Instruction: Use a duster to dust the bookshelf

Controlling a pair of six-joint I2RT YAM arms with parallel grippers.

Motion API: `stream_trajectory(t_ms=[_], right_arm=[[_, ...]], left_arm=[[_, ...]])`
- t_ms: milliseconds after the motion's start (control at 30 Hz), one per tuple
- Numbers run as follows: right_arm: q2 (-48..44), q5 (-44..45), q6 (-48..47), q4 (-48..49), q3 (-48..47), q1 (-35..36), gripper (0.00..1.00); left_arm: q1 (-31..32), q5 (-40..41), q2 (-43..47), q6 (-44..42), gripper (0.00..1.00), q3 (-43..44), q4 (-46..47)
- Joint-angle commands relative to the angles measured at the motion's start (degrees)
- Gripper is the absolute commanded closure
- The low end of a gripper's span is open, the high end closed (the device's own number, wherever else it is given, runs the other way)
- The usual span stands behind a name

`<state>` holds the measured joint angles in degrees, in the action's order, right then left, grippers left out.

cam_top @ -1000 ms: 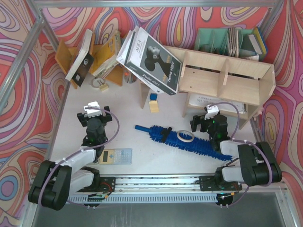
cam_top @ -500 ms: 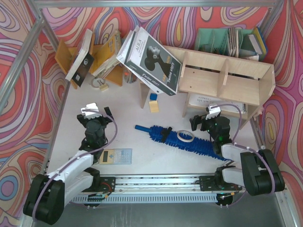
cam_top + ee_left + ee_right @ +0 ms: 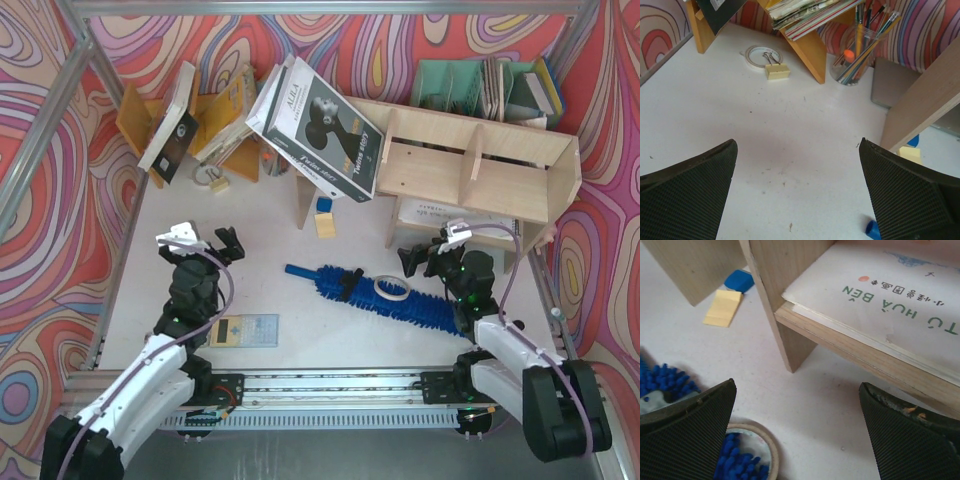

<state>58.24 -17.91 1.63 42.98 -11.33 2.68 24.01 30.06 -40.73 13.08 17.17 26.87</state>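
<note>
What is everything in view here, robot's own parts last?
bookshelf: one, pale plywood, far right
duster: one, blue, lying mid-table
tape ring: one, whitish, on the duster
large book: one, black-and-white, leaning on bookshelf
book rack: one, orange, far left
file organizer: one, green, far right corner
calculator: one, pale, near edge, left
binder clip: one, yellow, by book rack
pen cup: one, clear, beside book rack
left claw: one, black, open, empty
right claw: one, black, open, empty

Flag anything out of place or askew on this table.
The large black-and-white book sits tilted, overhanging the left end of the pale plywood bookshelf. A white tape ring lies on top of the long blue fluffy duster.
</note>
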Motion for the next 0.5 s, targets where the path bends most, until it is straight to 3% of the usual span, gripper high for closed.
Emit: stream_trajectory(t_ms=[0,167,267,367,467], right_arm=[[-4.8,-2.4,6.1,-6.6,-2.2,0.4,0.01],[-9.8,-3.6,15.0,-12.3,-3.8,0.6,0.01],[-11.3,-8.7,19.9,-16.1,-6.2,0.5,0.01],[-13.1,-9.9,28.6,-13.8,-4.4,0.5,0.01],[-15.5,-14.3,31.7,-7.7,-2.1,0.5,0.01]], left_arm=[[0.2,-0.3,3.8,5.9,0.01,0.8,-6.4],[0.2,2.9,6.8,11.1,0.02,0.8,-9.8],[0.2,9.1,8.5,19.5,0.02,1.8,-16.1],[0.2,15.3,9.9,28.6,0.02,4.2,-26.5],[0.2,14.1,11.9,29.0,0.02,4.6,-29.1]])
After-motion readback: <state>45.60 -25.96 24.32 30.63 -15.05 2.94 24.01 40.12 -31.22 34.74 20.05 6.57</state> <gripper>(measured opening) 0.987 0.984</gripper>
